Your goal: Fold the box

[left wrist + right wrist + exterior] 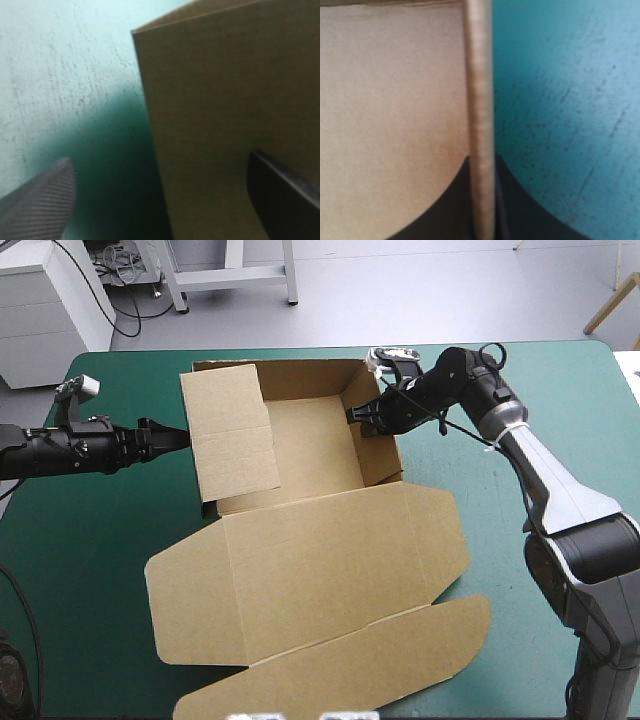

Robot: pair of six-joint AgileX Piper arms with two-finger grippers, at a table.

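The right wall (480, 100) of the box (320, 540) is clamped by the right gripper (362, 417), seemingly as bracing. The left gripper (180, 438) is held open, empty, at the left wall (230, 430).

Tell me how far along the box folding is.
Done: the box has its far wall and right wall standing. In hand: the right claw is shut on the right wall's top edge; the open left claw is at the left flap, which leans in over the tray, untucked. Left: tucking that flap; the lid lies flat toward the near edge.
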